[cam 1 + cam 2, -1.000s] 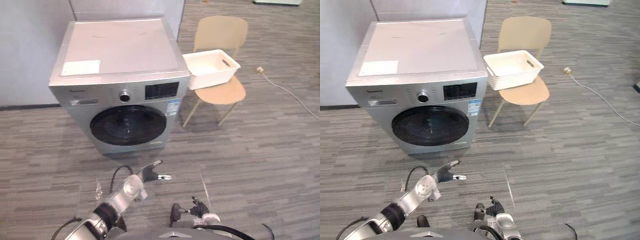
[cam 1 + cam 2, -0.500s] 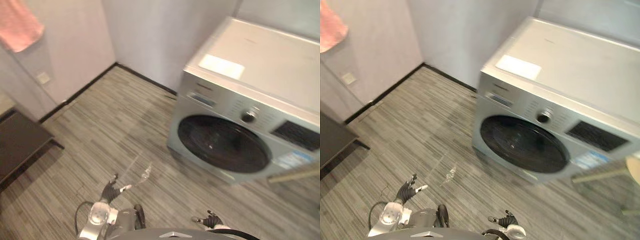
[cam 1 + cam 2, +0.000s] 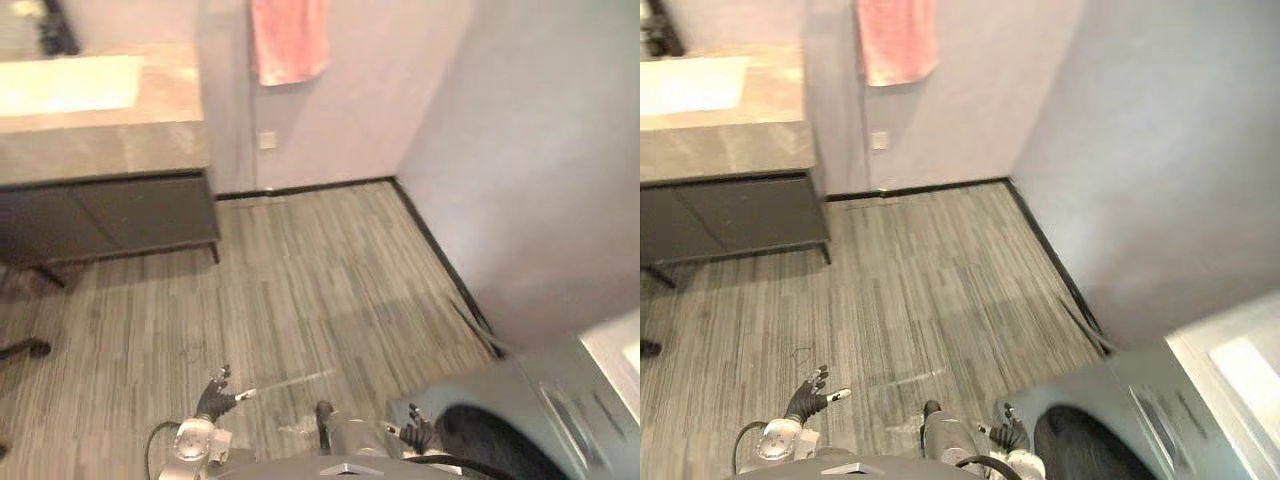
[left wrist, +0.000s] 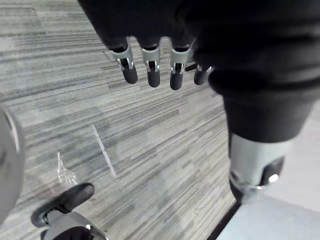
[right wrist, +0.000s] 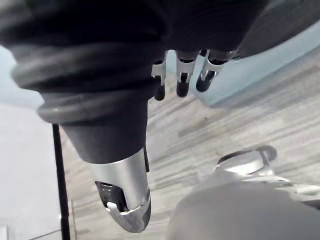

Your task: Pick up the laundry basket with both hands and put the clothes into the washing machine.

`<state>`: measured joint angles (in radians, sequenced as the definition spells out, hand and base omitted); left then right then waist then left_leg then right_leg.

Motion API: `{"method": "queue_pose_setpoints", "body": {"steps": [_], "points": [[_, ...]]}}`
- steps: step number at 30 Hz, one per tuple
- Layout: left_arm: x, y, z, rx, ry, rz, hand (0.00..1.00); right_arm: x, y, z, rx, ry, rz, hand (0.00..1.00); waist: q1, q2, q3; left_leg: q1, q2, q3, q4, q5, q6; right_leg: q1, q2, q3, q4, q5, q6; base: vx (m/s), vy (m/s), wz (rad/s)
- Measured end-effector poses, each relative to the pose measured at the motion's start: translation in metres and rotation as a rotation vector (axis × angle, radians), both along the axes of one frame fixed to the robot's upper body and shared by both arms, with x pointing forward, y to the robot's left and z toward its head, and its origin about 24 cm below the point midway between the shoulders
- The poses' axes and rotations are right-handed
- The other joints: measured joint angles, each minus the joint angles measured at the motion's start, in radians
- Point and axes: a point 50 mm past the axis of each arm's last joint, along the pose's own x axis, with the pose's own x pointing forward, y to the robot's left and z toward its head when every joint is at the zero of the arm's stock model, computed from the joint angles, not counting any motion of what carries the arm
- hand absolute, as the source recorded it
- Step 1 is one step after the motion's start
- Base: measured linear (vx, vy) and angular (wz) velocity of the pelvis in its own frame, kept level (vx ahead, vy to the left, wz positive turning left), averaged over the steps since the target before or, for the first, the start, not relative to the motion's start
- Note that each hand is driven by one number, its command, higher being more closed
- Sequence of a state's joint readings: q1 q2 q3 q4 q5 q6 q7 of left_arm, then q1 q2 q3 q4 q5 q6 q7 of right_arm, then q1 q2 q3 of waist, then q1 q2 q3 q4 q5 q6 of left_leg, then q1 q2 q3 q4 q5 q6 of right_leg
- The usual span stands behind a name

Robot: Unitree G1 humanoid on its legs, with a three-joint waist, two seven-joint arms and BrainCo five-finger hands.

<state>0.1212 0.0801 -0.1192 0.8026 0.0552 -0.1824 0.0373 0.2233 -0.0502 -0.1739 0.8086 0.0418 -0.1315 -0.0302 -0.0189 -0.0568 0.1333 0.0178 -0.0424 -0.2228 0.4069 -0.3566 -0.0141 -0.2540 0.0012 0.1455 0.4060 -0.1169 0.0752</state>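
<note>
Our view has swung hard to the left. The washing machine [image 3: 1130, 395], centred before us a second ago, now sits at the lower right edge, and we face a pink towel [image 3: 289, 38] on the wall beside a stone worktop [image 3: 120, 140]. That is the camera turning, not the things moving. The laundry basket was on a chair just right of the machine, so we judge it lies off to our right, well apart from both hands. Our left hand [image 3: 213, 398] and right hand [image 3: 415, 433] hang low over the floor [image 3: 300, 280], fingers loosely straight, holding nothing.
</note>
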Motion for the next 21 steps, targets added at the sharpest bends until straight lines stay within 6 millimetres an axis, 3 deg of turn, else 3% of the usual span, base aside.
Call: {"method": "queue_pose_setpoints", "body": {"steps": [5,9,12,14,15,16,17,21], "points": [[0.005,-0.012,0.002,-0.008,-0.014,-0.034,0.0,-0.01,-0.003,-0.003,-0.008,0.041,0.001,0.0,-0.009,0.025,0.004,-0.032,0.079,-0.022,0.017,-0.002,-0.034,0.042,0.022,-0.14,-0.021,-0.029,-0.049,0.09,-0.203,0.73],[-0.001,-0.005,0.0,-0.015,-0.005,0.055,0.0,-0.016,-0.006,-0.005,-0.015,0.065,-0.002,0.0,0.003,0.038,0.007,-0.139,0.14,0.149,0.281,0.04,-0.104,0.12,0.023,-0.217,-0.039,-0.063,-0.083,0.0,-0.113,0.59],[-0.01,0.007,-0.002,0.004,0.006,0.126,0.0,-0.021,-0.009,-0.006,-0.021,0.078,-0.004,0.0,0.013,0.037,-0.006,-0.171,0.272,0.395,0.329,0.025,-0.026,0.157,0.019,-0.218,-0.082,-0.063,-0.078,0.0,0.005,0.19],[-0.018,0.011,-0.006,0.009,0.036,0.141,0.0,-0.025,-0.009,-0.008,-0.018,0.101,-0.006,0.0,0.011,0.036,-0.027,-0.161,0.296,0.42,0.212,0.014,-0.025,0.151,-0.008,-0.2,-0.101,-0.05,-0.06,0.03,0.11,-0.07],[-0.022,0.015,-0.007,0.01,0.05,0.167,0.0,-0.025,-0.011,-0.009,-0.022,0.111,-0.007,0.0,0.014,0.041,-0.029,-0.133,0.295,0.401,0.062,0.036,-0.042,0.142,-0.022,-0.176,-0.102,-0.044,-0.041,0.03,0.192,-0.28],[-0.026,0.015,-0.01,0.009,0.066,0.178,0.0,-0.026,-0.014,-0.01,-0.028,0.12,-0.008,0.0,0.016,0.057,-0.037,-0.119,0.295,0.388,-0.016,0.084,-0.085,0.133,-0.023,-0.167,-0.102,-0.042,-0.03,0.04,0.263,-0.37],[-0.032,0.017,-0.013,0.0,0.096,0.209,0.0,-0.026,-0.015,-0.011,-0.028,0.129,-0.014,0.0,0.012,0.065,-0.044,-0.099,0.264,0.405,-0.067,0.144,-0.1,0.129,-0.042,-0.143,-0.108,-0.028,-0.006,0.06,0.271,-0.17],[-0.04,0.028,-0.017,0.02,0.132,0.254,0.0,-0.037,-0.009,-0.016,-0.001,0.173,-0.044,0.0,-0.008,0.041,-0.07,-0.037,0.17,0.437,-0.184,0.189,-0.075,0.185,-0.112,-0.12,-0.224,0.024,0.034,0.11,0.226,-0.02]]}}
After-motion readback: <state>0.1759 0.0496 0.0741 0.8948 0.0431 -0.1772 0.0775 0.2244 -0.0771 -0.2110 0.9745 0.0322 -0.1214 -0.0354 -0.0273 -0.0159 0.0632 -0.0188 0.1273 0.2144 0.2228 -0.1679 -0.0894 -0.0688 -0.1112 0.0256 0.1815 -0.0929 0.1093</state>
